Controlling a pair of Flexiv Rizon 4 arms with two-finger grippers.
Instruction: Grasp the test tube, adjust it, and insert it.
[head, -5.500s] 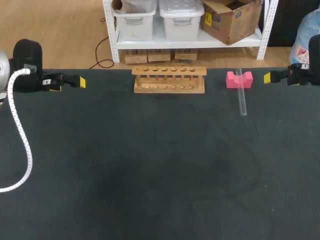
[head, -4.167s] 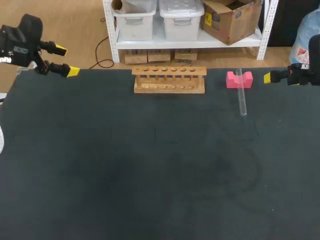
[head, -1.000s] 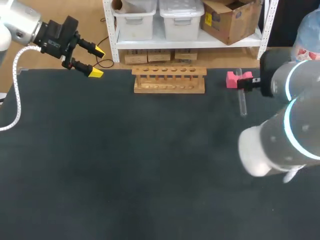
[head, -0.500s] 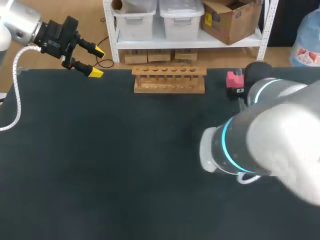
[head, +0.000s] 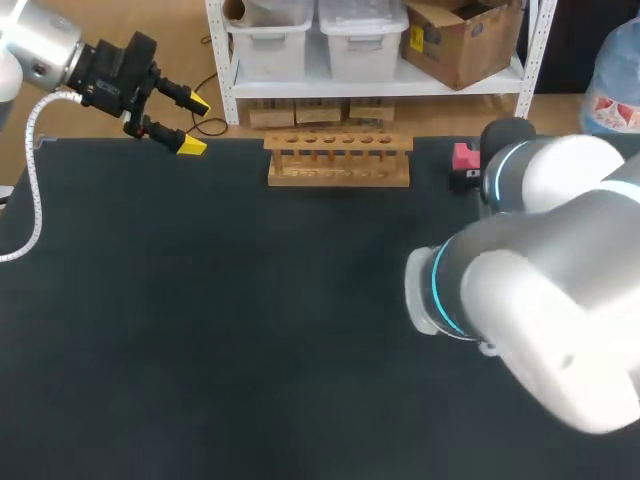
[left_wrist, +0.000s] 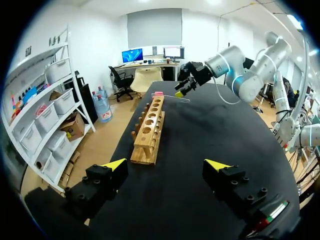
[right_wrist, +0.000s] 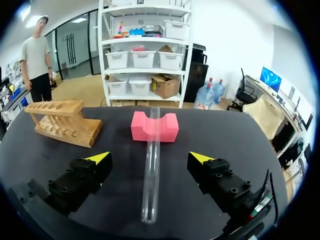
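Your right gripper (right_wrist: 150, 158) hangs open astride the test tube (right_wrist: 151, 175); close off-centre and it could roll off the pink block (right_wrist: 167, 127).

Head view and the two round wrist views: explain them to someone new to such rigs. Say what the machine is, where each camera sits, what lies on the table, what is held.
It is a robot with two arms, each ending in a two-fingered hand with yellow tips. The head view looks down on the table from above; each round picture comes from one wrist's camera. On the table stand a wooden rack and a pink block; a test tube lies with one end in the block's notch. The right hand is open, the tube between its fingers; the left hand is open too. Nothing is held.
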